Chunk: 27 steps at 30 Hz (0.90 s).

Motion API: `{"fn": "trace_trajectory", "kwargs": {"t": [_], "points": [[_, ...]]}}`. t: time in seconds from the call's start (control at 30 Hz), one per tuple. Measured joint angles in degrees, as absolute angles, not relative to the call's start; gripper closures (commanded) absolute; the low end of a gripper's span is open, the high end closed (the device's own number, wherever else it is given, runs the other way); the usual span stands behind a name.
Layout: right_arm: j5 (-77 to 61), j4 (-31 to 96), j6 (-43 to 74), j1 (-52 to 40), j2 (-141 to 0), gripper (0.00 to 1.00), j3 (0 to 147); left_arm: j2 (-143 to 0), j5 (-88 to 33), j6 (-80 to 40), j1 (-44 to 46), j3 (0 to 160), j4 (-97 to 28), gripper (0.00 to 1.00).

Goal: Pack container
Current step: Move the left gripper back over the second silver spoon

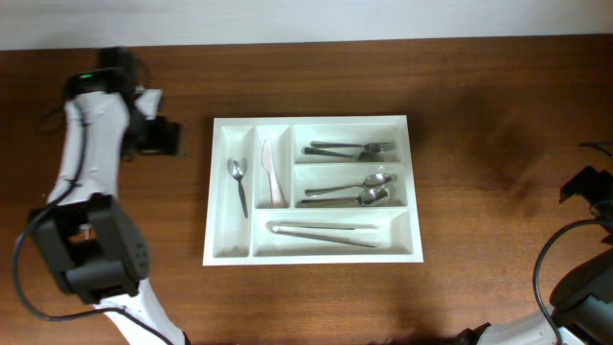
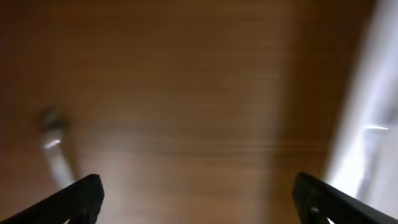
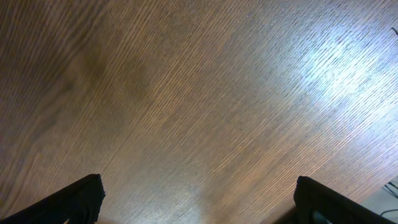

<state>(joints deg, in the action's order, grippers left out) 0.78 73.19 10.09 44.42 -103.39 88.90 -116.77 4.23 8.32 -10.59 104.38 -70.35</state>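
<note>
— Layout, biggest first?
— Dark wooden table. Centred on it, large white plastic five-compartment cutlery tray, long axis across the table, from one arm toward the other. Loaded: long metal utensils in the robot-side wide slot, metal spoons in the middle one, metal forks in the far one. White plastic knife and small metal teaspoon in the two narrow slots.
— Grippers?
— Left gripper: fingers spread wide, holding nothing, just beside the tray's narrow-slot end. White rim at the right edge of the left wrist view. Right gripper: also spread and empty, over bare wood, well apart from the tray.
— Next move?
— Judgement only: nothing loose seen from overhead, so probably packed or close to it. Blurred pale streak in the left wrist view, can't identify. If anything remains, nearer side is the left; reach away from the tray, toward the pale streak.
</note>
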Motion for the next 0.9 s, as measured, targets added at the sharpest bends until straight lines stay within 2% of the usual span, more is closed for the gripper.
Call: {"fn": "trace_trajectory", "kwargs": {"t": [0.37,0.67,0.9], "points": [[0.78,73.19,10.11,44.42,-103.39,0.01,88.90,-116.77,4.40,8.40,-27.55,104.38,-70.37,0.01],[0.78,73.19,10.13,44.42,-103.39,0.01,88.90,-118.58,3.01,10.39,-33.74,104.38,-70.50,0.01],[0.78,73.19,10.13,44.42,-103.39,0.01,88.90,-123.07,-0.58,17.82,-34.74,104.38,-69.21,0.01]]}}
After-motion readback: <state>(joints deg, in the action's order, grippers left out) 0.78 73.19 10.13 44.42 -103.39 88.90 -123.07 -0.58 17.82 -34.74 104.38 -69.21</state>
